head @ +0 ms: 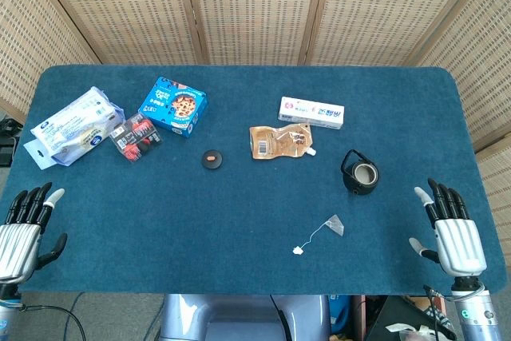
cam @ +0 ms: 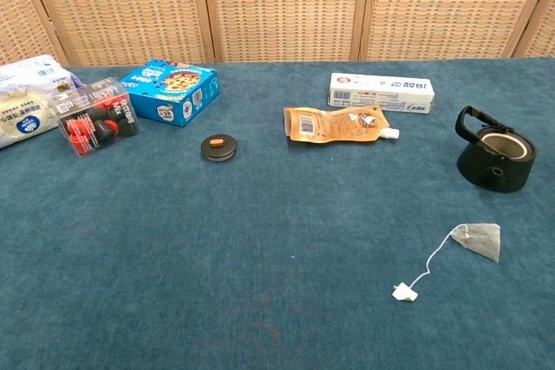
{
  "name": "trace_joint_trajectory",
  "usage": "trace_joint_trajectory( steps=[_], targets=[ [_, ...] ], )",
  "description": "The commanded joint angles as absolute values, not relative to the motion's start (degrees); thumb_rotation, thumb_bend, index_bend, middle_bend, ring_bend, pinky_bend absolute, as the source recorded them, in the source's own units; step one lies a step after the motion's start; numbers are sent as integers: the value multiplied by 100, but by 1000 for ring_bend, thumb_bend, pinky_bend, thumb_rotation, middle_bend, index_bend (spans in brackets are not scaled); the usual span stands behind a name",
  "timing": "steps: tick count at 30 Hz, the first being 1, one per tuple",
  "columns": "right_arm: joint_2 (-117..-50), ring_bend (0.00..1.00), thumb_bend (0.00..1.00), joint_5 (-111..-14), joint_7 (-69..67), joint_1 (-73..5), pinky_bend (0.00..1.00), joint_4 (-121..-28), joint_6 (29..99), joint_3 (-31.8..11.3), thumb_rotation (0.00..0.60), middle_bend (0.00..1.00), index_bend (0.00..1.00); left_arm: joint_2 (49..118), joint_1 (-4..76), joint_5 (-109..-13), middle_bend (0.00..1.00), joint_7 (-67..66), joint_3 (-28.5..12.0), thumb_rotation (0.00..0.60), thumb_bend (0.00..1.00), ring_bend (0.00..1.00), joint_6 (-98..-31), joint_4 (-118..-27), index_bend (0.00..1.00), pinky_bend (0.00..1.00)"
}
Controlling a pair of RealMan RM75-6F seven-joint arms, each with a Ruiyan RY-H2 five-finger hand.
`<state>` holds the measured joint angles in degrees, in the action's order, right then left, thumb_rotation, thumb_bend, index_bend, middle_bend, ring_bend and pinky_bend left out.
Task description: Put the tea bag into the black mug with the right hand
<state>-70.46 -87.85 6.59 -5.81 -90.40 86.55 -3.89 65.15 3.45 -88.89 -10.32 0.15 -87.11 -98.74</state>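
We found the right hand [head: 457,239] held above the counter's [head: 239,221] right near edge, fingers spread and holding nothing. The left hand [head: 24,229] hovered likewise above the left near edge, fingers apart, empty. The tea bag [head: 334,226] lay flat on the counter, its string trailing to a white tag [head: 299,251], near and in front of the black mug [head: 360,172], which stood upright. Between the right hand and the tea bag we saw only bare counter. A brown pouch [head: 279,141], toothpaste box [head: 311,112] and small black lid [head: 211,159] lay farther back.
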Motion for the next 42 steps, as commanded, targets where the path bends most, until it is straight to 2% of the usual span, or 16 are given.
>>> trace_joint_trajectory(
  steps=[1,21,26,31,34,38,42],
  targets=[
    [-7044,0,276,-8786,660,-579,121,-9040,8654,-388,600,43,0,6531,357,-8883,0,-1033,10,600,410,0,-8689,-9866,73,0],
    [-7024,0,276,-8846,511,-585,121,-8953,8632,-366,600,65,2,6537,391,-8868,0,-1119,-21,600,410,0,-8630,-9899,72,0],
    [-7009,0,276,-8929,438,-617,121,-8945,8606,-339,600,90,4,6529,397,-8840,0,-1143,-26,600,410,0,-8603,-9906,72,0],
    [-6865,1,277,-9473,198,-936,126,-9034,8353,-229,600,152,28,6483,426,-8876,0,-1201,-51,600,410,0,-8607,-9920,72,0],
    [-6769,31,277,-9605,69,-1119,159,-9150,8171,-231,600,206,42,6455,442,-8829,0,-1220,-74,600,410,0,-8578,-9936,72,0],
    [-6698,133,276,-9816,15,-1373,229,-9294,7970,-255,600,288,59,6428,459,-8781,0,-1256,-108,600,410,0,-8562,-9955,72,0],
    [-6641,241,277,-10197,-203,-1878,316,-9576,7462,-226,600,383,80,6389,516,-8719,0,-1317,-182,600,410,0,-8524,-9948,72,0]
  ],
)
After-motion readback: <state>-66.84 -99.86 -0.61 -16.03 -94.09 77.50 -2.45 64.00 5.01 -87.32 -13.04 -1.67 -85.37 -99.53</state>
